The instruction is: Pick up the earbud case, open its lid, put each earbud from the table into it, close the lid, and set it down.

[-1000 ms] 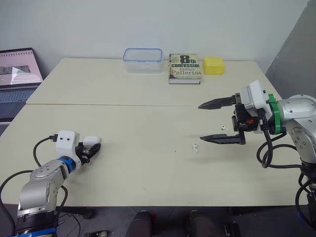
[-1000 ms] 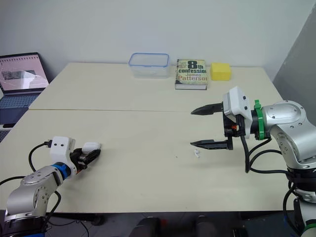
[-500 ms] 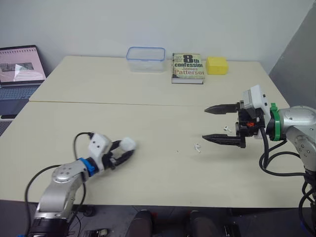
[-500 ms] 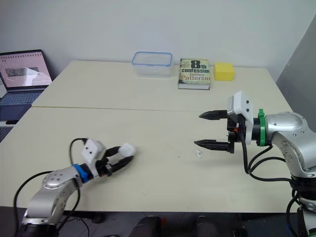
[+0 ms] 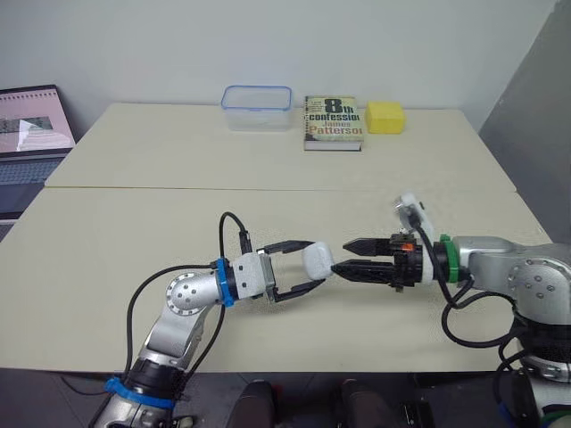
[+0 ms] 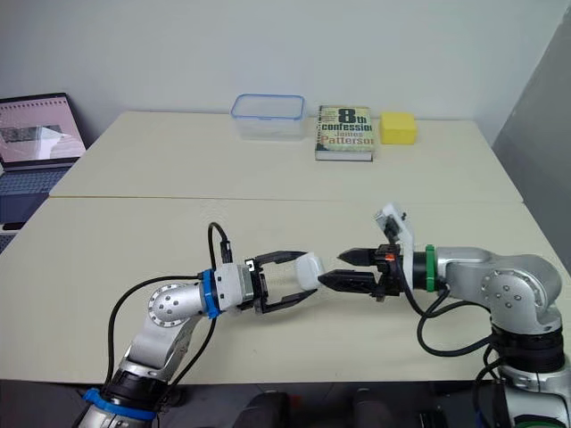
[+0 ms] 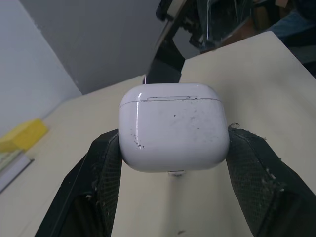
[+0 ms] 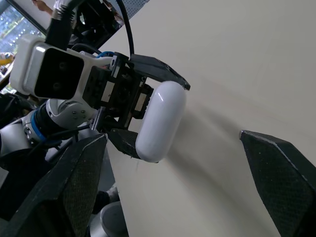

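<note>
White earbud case (image 5: 317,261) is resting pinched in your left hand (image 5: 316,265). Your right hand (image 5: 339,256) is gaping empty, presumably for the lid (image 7: 170,92).

I log three items across the top of the cream table (image 5: 161,169): a clear plastic container (image 5: 257,108), a paperback book (image 5: 334,122) just right of it, then a yellow block (image 5: 385,117). An open laptop (image 5: 31,134) sits at the far left edge.

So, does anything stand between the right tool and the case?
Nothing visible does. The open right tool points straight at the case, which the left tool holds shut on it; the space between them looks free.
</note>
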